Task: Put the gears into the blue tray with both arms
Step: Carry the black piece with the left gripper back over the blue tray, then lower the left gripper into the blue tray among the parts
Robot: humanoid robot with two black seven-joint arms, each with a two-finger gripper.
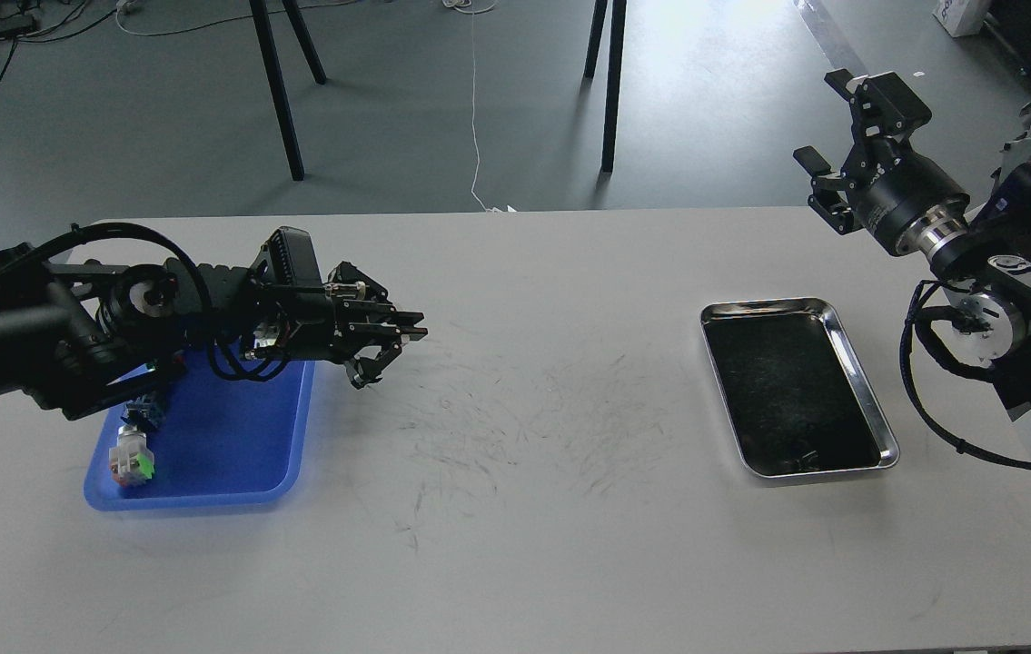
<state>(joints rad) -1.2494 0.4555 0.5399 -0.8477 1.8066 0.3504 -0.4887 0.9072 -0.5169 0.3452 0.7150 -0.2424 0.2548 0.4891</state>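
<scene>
The blue tray (233, 454) lies at the table's left, partly hidden under my left arm. My left gripper (392, 354) hovers just past the tray's right rim, pointing right, its fingers apart with nothing visible between them. A few tiny dark pieces, apparently gears (801, 457), lie at the near end of the steel tray (860, 381); they are too small to make out. My right gripper (828, 123) is raised beyond the table's far right corner, well above and behind the steel tray, open and empty.
In the blue tray sit a small white, green and red block (132, 461) and a blue piece (144, 411). Scuffed grey tabletop (551, 427) spans the gap between the two trays. Black stand legs (279, 91) rise from the floor behind the table.
</scene>
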